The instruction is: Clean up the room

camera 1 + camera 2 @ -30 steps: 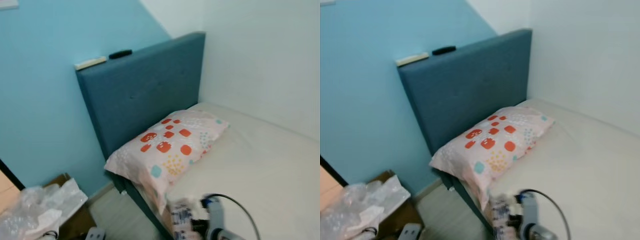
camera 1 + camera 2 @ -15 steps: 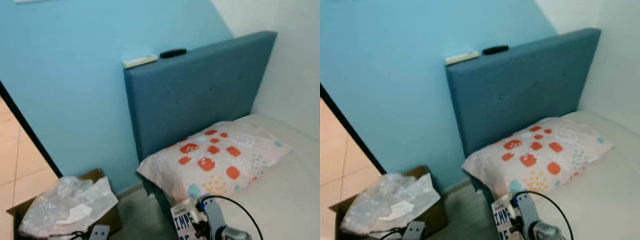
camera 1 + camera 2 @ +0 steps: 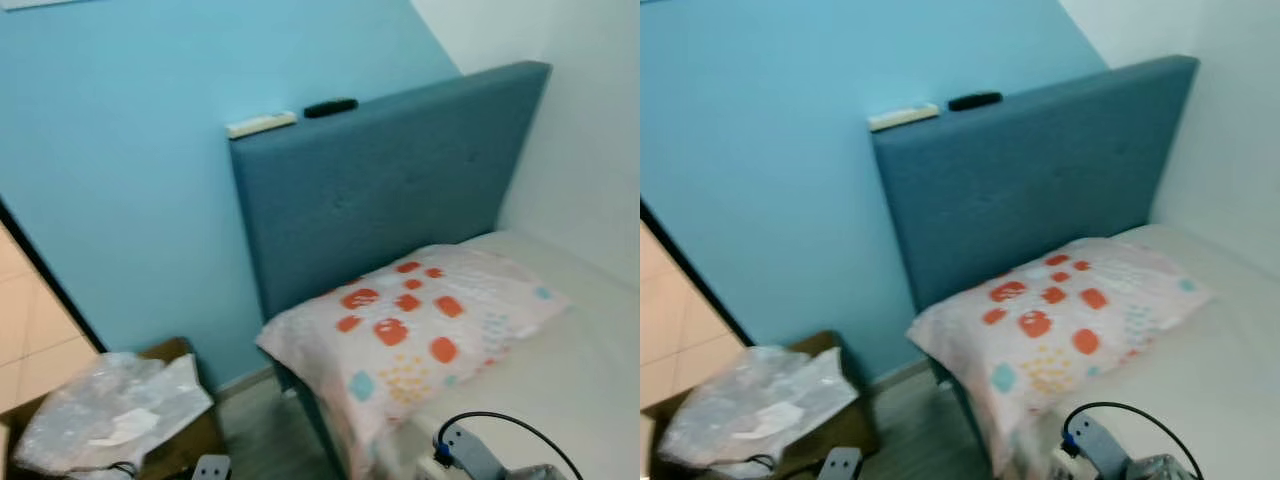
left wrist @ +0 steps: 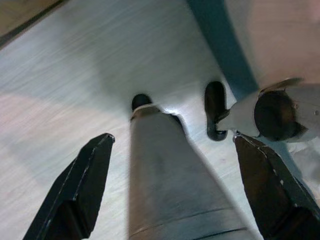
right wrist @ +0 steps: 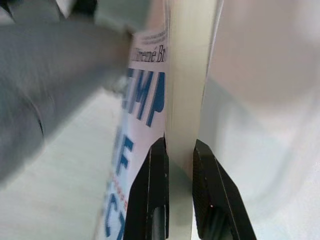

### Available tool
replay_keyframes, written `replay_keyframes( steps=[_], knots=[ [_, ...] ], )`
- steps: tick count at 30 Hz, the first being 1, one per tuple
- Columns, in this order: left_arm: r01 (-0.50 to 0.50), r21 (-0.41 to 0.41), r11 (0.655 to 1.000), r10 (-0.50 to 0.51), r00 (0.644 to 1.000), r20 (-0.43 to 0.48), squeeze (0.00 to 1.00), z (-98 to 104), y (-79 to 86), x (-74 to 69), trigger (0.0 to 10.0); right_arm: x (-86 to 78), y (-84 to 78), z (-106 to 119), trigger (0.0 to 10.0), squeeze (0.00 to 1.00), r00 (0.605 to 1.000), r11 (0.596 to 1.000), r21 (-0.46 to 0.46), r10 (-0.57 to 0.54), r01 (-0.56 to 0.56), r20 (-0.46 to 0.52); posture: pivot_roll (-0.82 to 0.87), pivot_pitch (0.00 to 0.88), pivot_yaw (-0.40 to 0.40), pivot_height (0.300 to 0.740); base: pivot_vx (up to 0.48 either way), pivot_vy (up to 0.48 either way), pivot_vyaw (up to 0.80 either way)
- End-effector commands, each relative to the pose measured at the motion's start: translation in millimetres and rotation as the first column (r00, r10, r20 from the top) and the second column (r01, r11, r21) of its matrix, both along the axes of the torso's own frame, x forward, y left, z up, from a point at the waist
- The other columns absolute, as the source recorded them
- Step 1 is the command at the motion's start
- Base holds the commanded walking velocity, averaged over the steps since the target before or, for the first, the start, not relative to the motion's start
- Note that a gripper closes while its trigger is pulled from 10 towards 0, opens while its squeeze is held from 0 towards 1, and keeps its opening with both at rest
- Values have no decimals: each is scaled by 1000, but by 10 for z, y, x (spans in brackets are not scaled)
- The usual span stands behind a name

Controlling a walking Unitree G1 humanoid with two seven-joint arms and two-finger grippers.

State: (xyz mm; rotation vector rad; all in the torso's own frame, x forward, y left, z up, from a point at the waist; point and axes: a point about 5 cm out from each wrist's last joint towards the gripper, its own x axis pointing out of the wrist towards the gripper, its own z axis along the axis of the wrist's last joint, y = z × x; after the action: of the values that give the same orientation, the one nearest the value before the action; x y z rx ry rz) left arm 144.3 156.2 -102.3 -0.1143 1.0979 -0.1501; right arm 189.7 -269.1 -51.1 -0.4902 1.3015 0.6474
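White book (image 5: 175, 75) clamped, right gripper (image 5: 180, 155) (wrist) | left gripper (image 4: 172, 180) fingers apart, floor (image 4: 75, 75)

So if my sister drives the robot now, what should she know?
Right gripper: shut on a book, held low beside the bed.
Left gripper: open, holding nothing, hanging over the floor.
The pillow lies at the headboard, which has two small items on top, one white, one black.
A cardboard box of plastic wrap sits on the floor.
Done: book picked up.
Left: putting it away.
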Motion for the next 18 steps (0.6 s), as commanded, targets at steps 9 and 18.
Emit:
replay_keyframes(
  steps=[9,18],
  knots=[
    [-18,18,1000,18,1000,-9,0,-10,92,-41,10000,246,86,46,10000,0,964,986,-160,93,-53,250,-122,0,2,735,0,0,0],
    [0,33,999,1,999,-33,0,-51,195,-208,10000,434,331,73,10000,0,896,992,-98,-31,83,442,-69,72,12,735,0,0,0]
  ],
)
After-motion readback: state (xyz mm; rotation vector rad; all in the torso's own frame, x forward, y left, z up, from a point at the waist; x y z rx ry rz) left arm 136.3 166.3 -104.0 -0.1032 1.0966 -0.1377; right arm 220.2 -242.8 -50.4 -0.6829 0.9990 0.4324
